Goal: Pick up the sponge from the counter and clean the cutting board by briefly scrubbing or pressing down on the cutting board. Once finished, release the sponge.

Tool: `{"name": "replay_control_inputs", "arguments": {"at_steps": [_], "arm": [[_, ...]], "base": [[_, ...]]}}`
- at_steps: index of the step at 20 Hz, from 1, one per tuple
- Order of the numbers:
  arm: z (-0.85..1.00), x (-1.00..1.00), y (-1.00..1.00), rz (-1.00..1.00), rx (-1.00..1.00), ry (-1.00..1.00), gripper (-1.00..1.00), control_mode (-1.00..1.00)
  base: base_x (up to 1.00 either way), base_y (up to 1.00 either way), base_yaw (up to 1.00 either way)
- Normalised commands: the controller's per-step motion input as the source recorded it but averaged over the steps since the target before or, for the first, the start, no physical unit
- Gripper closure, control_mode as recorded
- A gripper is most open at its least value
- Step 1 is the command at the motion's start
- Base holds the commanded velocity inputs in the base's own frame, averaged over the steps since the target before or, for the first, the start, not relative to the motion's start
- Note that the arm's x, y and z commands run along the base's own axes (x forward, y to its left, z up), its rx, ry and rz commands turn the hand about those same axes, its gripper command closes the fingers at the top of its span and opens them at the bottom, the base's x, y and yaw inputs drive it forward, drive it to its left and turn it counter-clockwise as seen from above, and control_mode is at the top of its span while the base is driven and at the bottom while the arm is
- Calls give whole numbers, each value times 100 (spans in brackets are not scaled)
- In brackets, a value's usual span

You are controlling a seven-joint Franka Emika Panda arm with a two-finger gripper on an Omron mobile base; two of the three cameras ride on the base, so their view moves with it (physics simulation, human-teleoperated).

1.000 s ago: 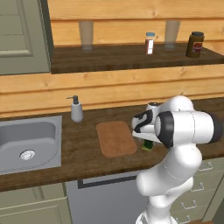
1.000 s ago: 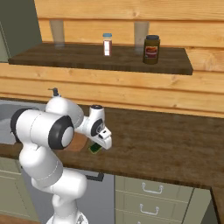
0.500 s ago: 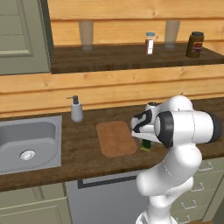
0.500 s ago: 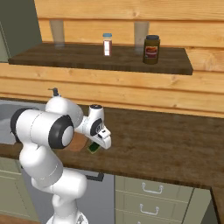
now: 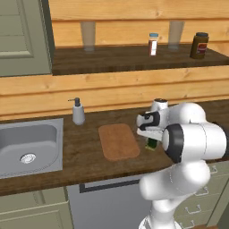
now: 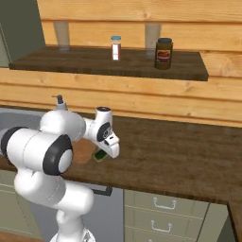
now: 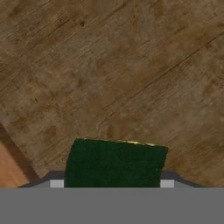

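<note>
The sponge (image 7: 116, 164), dark green on top with a thin yellow edge, is held just above the dark wood-grain counter (image 7: 109, 65). My gripper (image 7: 112, 184) stands straight over it, and the sponge fills the gap between the two fingertips. From the left base view the sponge (image 5: 152, 144) peeks out under the gripper (image 5: 151, 137), just right of the light brown cutting board (image 5: 118, 141). The right base view shows the sponge (image 6: 99, 155) below the gripper (image 6: 105, 150), with a strip of the cutting board (image 6: 83, 152) behind the arm. A corner of the board (image 7: 8, 169) shows at the hand view's lower left.
A steel sink (image 5: 27, 147) is set in the counter (image 5: 85, 159) at the left, with a soap dispenser (image 5: 78, 112) behind it. The shelf (image 5: 134, 56) above carries two glasses, a small bottle (image 5: 153, 44) and a dark jar (image 5: 199, 45). Bare counter (image 6: 179, 156) stretches to the right.
The fingers have closed in on the sponge. The arm and the sponge have moved up a little, and the cutting board stays where it was.
</note>
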Motion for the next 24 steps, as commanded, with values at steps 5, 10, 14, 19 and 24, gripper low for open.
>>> {"name": "replay_control_inputs", "arguments": {"at_steps": [5, 10, 14, 19, 24], "arm": [[51, -9, 11, -46, 0, 4, 100, -100], [14, -4, 46, -50, 0, 0, 100, -100], [0, -6, 34, -37, 5, 1, 100, -100], [-18, -19, 1, -27, 16, 0, 100, -100], [-39, 3, 26, -16, 1, 0, 100, -100]], "base": [[0, 0, 0], [0, 0, 0], [0, 0, 0], [0, 0, 0], [0, 0, 0]]}}
